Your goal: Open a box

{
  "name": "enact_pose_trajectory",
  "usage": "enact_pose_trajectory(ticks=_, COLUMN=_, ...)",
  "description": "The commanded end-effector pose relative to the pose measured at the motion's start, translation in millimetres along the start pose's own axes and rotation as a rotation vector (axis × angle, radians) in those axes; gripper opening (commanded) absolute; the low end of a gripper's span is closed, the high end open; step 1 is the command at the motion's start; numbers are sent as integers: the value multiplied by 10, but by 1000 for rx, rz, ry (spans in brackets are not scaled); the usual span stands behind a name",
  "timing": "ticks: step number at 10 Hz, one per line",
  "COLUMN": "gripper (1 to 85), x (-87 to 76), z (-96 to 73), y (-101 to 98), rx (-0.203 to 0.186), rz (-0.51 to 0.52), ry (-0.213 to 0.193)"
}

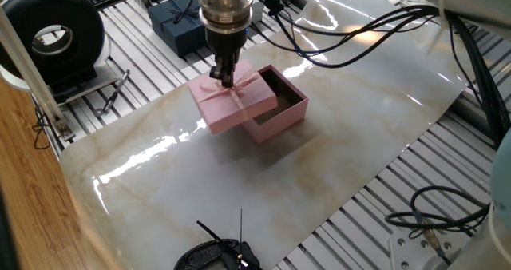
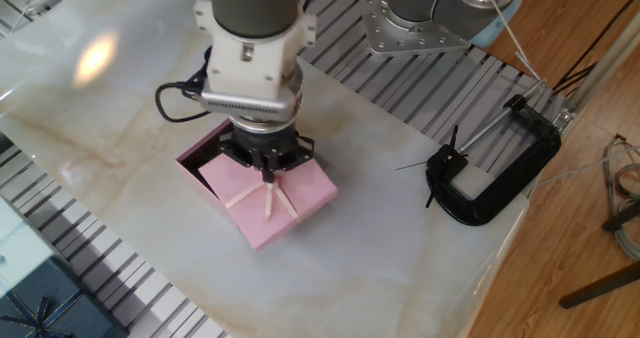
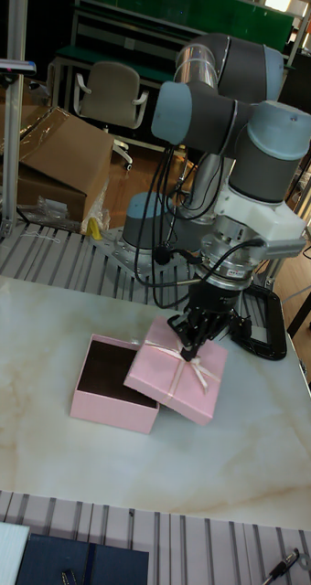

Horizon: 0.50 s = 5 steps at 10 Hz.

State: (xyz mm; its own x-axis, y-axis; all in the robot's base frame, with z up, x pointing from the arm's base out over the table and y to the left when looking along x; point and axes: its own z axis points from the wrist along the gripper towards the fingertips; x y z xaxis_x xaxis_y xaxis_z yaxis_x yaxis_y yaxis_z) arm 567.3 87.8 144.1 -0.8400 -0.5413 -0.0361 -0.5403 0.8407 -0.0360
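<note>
The pale pink box (image 1: 279,118) (image 2: 196,164) (image 3: 105,403) stands on the marble sheet with its dark inside partly showing. Its lid (image 1: 231,102) (image 2: 282,203) (image 3: 174,384) hangs tilted and shifted off the base, still overlapping one edge of it. My gripper (image 1: 224,79) (image 2: 267,172) (image 3: 187,349) points straight down over the lid's middle and is shut on the thin pink ribbon bow (image 1: 239,86) (image 2: 268,198) (image 3: 198,367).
A dark navy gift box (image 1: 177,22) (image 3: 82,562) and a light blue one (image 1: 192,0) sit beyond the marble sheet (image 1: 335,142). A black clamp (image 2: 495,173) lies at one edge, a large tape roll (image 1: 56,38) at another. Cables (image 1: 375,30) trail from the arm.
</note>
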Motion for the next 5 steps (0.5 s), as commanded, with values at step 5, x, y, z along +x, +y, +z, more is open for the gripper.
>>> enact_pose_trajectory(ticks=5, gripper=13, x=-541, z=25, y=575, rx=-10, rz=36, ry=-68)
